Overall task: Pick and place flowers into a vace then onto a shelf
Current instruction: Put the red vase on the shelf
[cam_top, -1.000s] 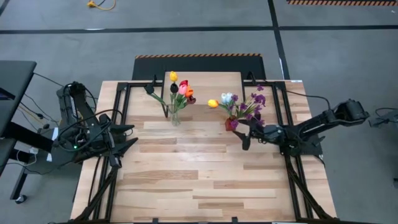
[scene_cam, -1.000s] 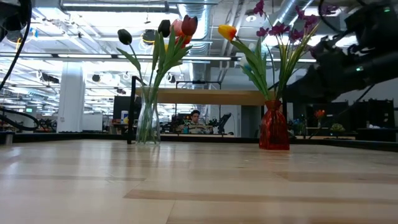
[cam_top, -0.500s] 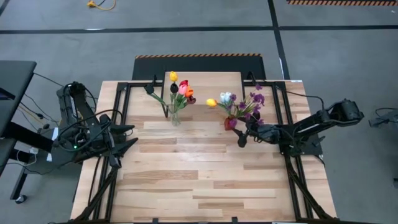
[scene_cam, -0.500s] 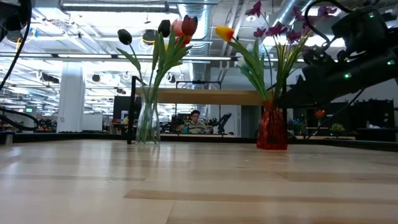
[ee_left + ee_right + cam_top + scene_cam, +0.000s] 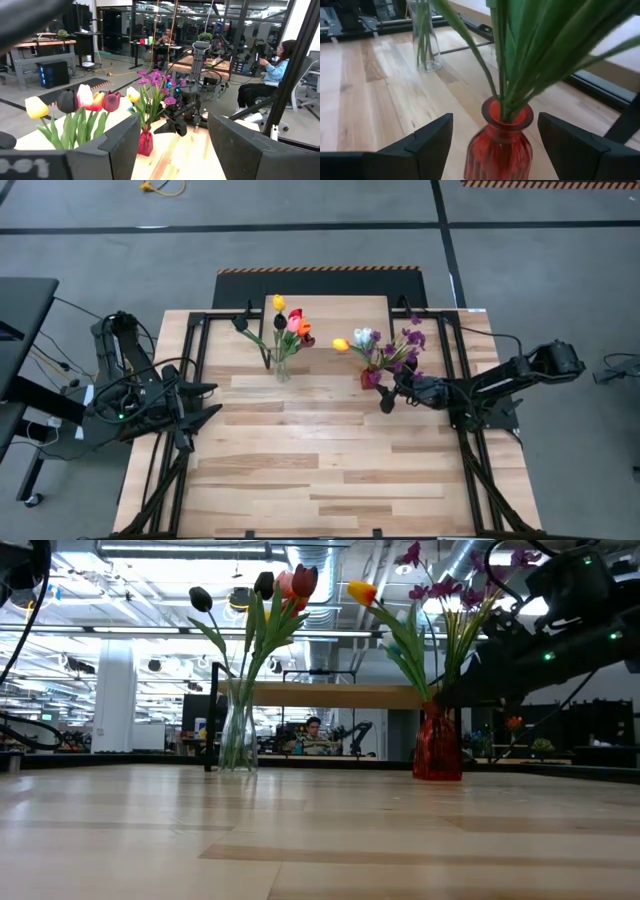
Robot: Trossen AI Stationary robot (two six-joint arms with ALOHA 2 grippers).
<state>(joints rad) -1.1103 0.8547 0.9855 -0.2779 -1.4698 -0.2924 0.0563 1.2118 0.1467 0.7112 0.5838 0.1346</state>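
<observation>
Tabletop (image 5: 300, 470): right gripper (image 5: 389, 391) around red vase (image 5: 371, 378)

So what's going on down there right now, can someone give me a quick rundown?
Right gripper open, straddling the red vase of flowers, not yet gripping. Left gripper open, parked at table's left edge. Clear vase nearby; shelf behind, unobstructed.

Cut off in the right wrist view: red vase (image 5: 501, 145) base and flower heads. Too small overhead to tell whether the right gripper (image 5: 388, 394) touches it.
</observation>
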